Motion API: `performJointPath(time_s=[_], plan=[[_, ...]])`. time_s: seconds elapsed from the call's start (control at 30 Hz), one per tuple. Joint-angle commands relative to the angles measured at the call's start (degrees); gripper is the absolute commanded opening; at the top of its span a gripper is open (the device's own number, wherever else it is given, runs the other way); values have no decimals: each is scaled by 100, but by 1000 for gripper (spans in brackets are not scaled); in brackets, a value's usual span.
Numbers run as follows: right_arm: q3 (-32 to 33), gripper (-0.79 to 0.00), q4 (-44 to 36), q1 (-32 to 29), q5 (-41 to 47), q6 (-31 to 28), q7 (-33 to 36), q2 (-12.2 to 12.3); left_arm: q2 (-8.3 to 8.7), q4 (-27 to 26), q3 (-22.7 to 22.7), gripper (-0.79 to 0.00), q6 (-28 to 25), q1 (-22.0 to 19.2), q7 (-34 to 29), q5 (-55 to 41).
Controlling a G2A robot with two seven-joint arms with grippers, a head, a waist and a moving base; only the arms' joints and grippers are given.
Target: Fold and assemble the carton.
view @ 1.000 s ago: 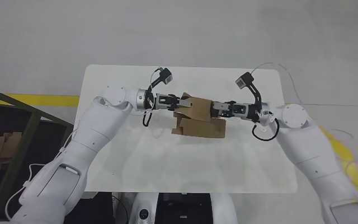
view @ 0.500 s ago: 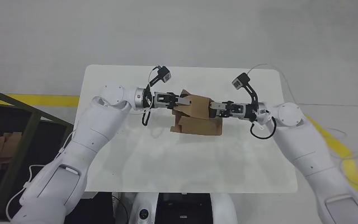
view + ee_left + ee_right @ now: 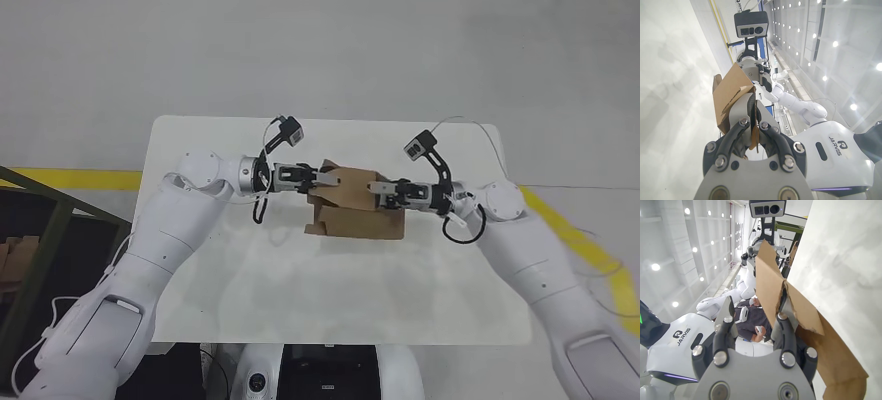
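A brown cardboard carton (image 3: 356, 206), partly folded, is held up in the air above the middle of the white table (image 3: 220, 290). At the carton's left end, my left gripper (image 3: 326, 181) is shut on the edge of a raised flap. In the left wrist view that flap (image 3: 728, 94) is pinched between the fingers (image 3: 745, 106). My right gripper (image 3: 386, 193) is at the carton's right end. The right wrist view shows it open (image 3: 756, 298), one finger (image 3: 785, 308) tucked into the seam between two carton panels (image 3: 768, 283) and the other finger (image 3: 727, 308) free in the air.
A dark green rack (image 3: 30, 240) holding cardboard stands off the table's left side. The table's front half and its far corners are bare. Both forearms stretch along the table's far half toward each other.
My right arm has moved leftward, closer in against the carton, and the carton has shifted slightly. The left gripper has kept its hold almost in place.
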Motion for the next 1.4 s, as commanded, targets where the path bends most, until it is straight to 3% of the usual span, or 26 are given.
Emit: performJointPath(time_s=[0.0,0.37,0.77,0.9,0.97,1.03,1.07,1.1,1.37], plan=[[-28,-400,94,47,58,-51,65,-43,-2,2,-10,-785,1,7,9,11],[-104,-496,349,290,-271,-68,-7,-198,-24,76,-8,-785,66,-1,-7,86],[-74,-785,468,326,-485,-27,-58,-291,-65,153,21,-785,112,-47,-10,132],[-32,-785,470,315,-562,7,-55,-300,-74,162,21,-785,124,-51,-9,144],[-17,-785,463,312,-623,41,-70,-304,-78,155,20,-634,128,-48,-7,148],[-5,-785,452,307,-679,86,-100,-310,-81,142,9,-323,123,-42,3,142],[2,-785,451,303,-697,115,-122,-313,-81,130,1,-31,119,-37,2,140],[8,-785,449,302,-728,142,-143,-316,-80,119,-9,0,119,-28,-6,126],[78,-785,408,275,-1055,340,-396,-320,-76,27,-112,0,164,59,-141,-133]])
